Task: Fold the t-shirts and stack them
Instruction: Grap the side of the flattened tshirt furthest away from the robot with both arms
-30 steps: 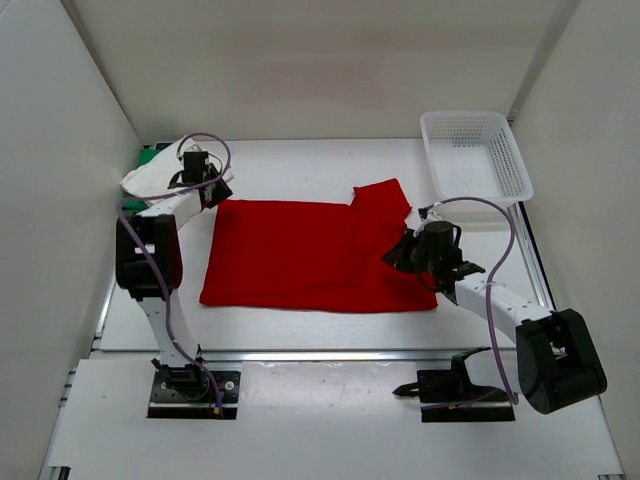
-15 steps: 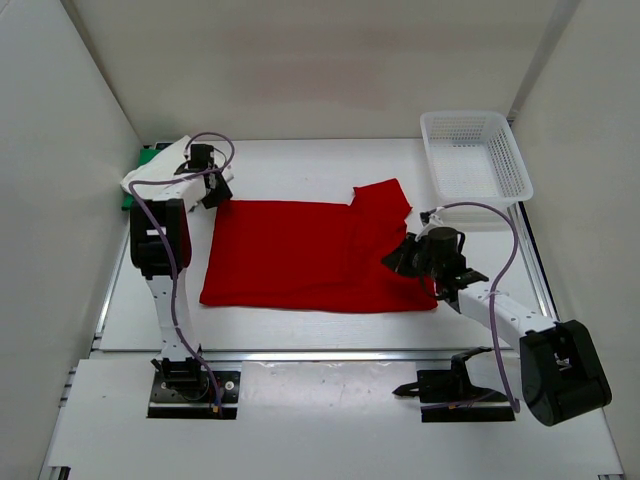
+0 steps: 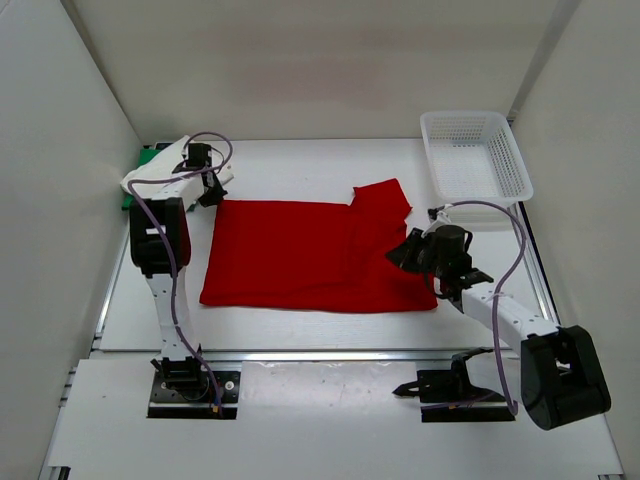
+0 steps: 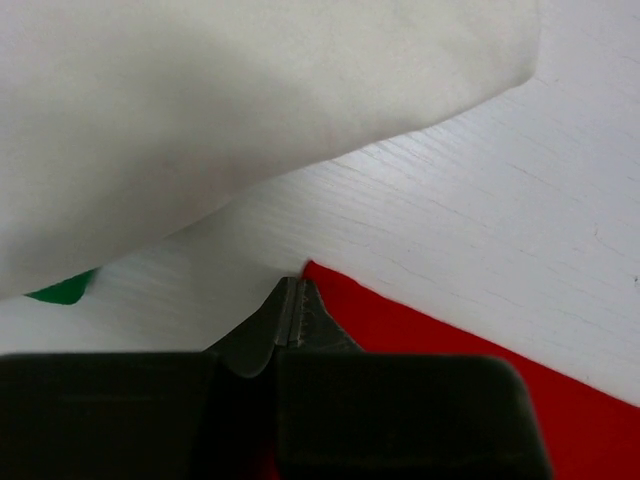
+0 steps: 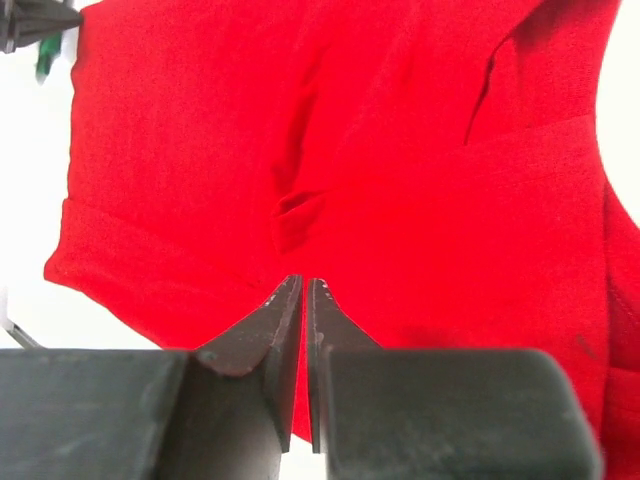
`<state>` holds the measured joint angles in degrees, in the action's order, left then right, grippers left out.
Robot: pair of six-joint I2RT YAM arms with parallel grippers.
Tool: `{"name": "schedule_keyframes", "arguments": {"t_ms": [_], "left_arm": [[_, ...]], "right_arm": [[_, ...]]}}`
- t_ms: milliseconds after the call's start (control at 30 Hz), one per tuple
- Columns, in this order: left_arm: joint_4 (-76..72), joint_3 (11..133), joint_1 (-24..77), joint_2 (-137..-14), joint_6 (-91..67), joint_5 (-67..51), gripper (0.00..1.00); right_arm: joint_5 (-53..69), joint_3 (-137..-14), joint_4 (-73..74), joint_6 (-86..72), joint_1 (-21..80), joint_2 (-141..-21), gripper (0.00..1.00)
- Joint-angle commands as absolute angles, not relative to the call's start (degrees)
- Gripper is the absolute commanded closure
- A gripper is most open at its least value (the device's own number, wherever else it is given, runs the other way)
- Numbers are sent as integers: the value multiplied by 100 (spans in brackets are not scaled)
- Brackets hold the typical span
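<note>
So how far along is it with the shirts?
The white shirt lies over the green shirt at the far left, so those two look stacked. The red shirt is in hand: mostly spread out, with the left gripper closed at its edge and the right gripper slightly open above it. Its folding and stacking are left.

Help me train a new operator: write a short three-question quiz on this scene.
1. True or false: the white mesh basket holds a garment.
2. Which lies spread mid-table? A) towel B) red t-shirt C) apron
3. What lies on the green t-shirt at far left?
Key: 1 false; 2 B; 3 the white t-shirt.
</note>
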<state>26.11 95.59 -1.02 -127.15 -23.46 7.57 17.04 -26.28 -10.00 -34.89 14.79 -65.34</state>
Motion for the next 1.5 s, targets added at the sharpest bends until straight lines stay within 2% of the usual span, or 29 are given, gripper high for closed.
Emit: {"name": "schedule_keyframes", "arguments": {"t_ms": [0,167,400,667,767,1200,1467], "left_arm": [[2435,9195,-158,-12323,-2373,826,100],[2101,8868,-141,-11971,-2513,712,100],[1759,8614,-176,-11357,-2698,475,100],[1459,8315,-202,-10925,-2883,255,100],[1363,8147,-132,-10706,-2971,123,100],[801,7453,71,-10099,-3296,-193,100],[791,7462,88,-10160,-3287,-238,100]], "right_arm": [[1661,-2707,-1309,-3490,1389,-6530,94],[1416,-3145,-1441,-3411,1187,-7126,88],[1389,-4182,-1704,-3490,625,-8374,86],[1143,-6177,-941,-2953,510,-9940,84],[862,-6826,-703,-2717,457,-10440,80],[0,-11369,2344,-1478,615,-13358,68],[-105,-13411,3637,-1327,694,-14702,66]]}}
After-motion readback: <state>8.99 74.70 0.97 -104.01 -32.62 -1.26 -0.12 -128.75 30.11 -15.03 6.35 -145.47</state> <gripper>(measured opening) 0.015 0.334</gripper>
